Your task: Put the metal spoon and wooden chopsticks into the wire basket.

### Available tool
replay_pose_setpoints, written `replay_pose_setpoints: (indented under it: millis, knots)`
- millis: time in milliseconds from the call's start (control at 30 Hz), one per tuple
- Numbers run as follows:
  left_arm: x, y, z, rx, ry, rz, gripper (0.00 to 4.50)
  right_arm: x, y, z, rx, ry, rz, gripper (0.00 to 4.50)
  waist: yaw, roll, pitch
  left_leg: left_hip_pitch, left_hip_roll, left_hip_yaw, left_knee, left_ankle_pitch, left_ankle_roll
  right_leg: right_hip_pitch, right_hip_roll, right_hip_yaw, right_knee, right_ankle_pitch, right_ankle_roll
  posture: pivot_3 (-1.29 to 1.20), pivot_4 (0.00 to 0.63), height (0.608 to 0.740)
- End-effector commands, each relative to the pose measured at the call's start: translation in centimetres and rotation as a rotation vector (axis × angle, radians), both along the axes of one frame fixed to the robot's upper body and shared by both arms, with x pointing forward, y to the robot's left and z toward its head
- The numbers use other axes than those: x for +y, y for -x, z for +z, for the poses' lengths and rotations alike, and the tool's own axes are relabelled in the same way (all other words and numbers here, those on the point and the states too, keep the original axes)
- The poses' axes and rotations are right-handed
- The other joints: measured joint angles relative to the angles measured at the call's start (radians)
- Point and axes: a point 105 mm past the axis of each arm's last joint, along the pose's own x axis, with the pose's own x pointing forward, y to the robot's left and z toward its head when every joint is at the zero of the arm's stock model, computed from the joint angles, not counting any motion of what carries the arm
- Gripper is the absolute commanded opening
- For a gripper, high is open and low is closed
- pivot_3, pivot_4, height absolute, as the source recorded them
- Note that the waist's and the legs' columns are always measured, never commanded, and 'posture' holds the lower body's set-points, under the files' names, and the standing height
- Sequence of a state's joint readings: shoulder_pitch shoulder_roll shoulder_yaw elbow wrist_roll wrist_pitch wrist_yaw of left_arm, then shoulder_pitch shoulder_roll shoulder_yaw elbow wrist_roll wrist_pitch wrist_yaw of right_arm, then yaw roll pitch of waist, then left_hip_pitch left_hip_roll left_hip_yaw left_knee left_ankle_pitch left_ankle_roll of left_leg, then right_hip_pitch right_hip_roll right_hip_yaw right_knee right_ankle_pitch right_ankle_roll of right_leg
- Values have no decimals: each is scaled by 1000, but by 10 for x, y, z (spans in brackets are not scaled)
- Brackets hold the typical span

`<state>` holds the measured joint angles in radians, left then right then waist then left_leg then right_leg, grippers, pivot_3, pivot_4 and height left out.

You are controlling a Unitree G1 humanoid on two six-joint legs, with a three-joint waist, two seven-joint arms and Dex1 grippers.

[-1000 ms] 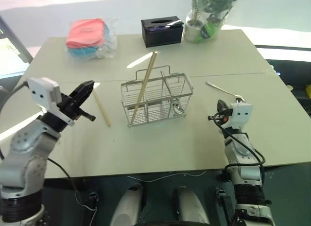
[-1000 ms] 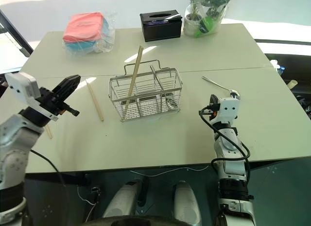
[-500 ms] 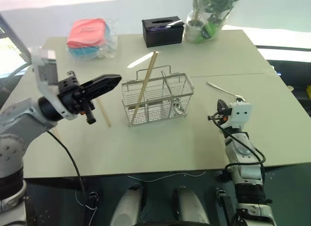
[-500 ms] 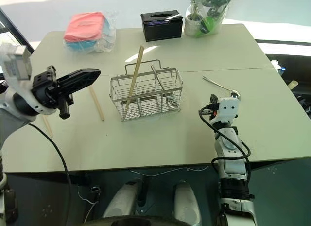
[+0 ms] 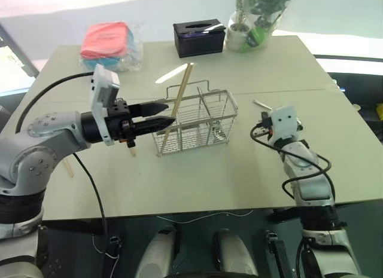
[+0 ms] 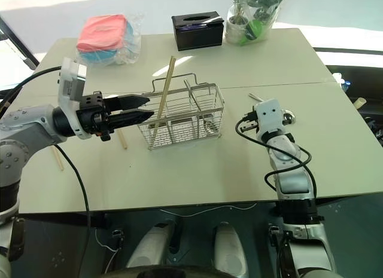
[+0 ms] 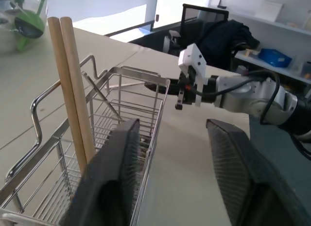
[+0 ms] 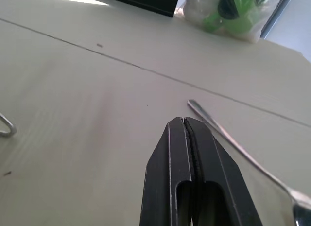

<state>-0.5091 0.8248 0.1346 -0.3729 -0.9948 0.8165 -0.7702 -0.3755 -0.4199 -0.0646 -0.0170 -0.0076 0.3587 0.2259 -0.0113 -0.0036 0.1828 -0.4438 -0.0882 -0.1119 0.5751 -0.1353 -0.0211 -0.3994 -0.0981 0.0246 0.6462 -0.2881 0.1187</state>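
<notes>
The basket (image 5: 195, 121) stands in the middle of the table (image 5: 239, 170), with a pair of chopsticks (image 5: 178, 101) leaning upright in its left end, their tips rising above the rim. The left gripper (image 5: 161, 115) reaches in level from the left, its two fingers parted and empty, their tips at the basket's left end just beside the leaning chopsticks; in the left wrist view one finger (image 7: 116, 182) overlaps the basket's wire wall while the other stands clear on the open side. Another chopstick (image 6: 121, 138) lies flat on the table under that arm, left of the basket, and one more (image 6: 57, 158) lies further left, near the table edge. The spoon (image 8: 243, 153) lies on the table right of the basket, just beyond the right gripper (image 8: 187, 133), whose fingers are pressed together and empty, hovering beside its handle without touching.
</notes>
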Motion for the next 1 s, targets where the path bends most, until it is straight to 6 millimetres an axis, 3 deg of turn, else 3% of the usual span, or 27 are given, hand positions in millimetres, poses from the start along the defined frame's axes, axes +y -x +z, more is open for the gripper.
replay_pose_setpoints:
  millis: [33,233,367,533,800,900,1000]
  knots:
    - [-1,1,5,-48,-2,-3,4330,2,0,21,-19,44,32,0,1,-1,0,0,0,0,0,0,0,0,0,0,0,0,0,0,150,740]
    - [-3,-1,5,-87,0,25,4464,1,1,25,98,160,123,0,0,-1,1,0,0,0,0,0,0,0,-1,0,0,0,0,0,150,740]
    - [-4,-4,5,-96,18,36,4464,-17,-9,35,148,208,134,0,-2,-3,2,0,0,1,0,0,0,0,-1,0,0,0,0,0,150,740]
    - [-6,0,3,-92,21,19,4464,-28,-10,33,256,286,203,0,0,-4,4,-1,0,1,0,0,0,0,-1,-1,-1,0,0,0,150,740]
    - [-8,2,0,-90,34,25,4464,-39,-18,40,296,239,197,0,-2,-5,6,-1,0,1,1,0,0,0,-1,-1,-1,0,0,0,150,740]
    - [-9,3,-1,-89,37,28,4500,-44,-17,37,306,227,190,771,-1,-5,6,-1,0,1,1,0,0,0,-1,-1,-1,0,0,0,150,740]
    - [-9,4,-2,-87,41,26,4500,-46,-15,40,324,230,207,2250,0,-5,6,-1,0,1,1,0,0,0,-1,-1,-1,0,0,0,150,740]
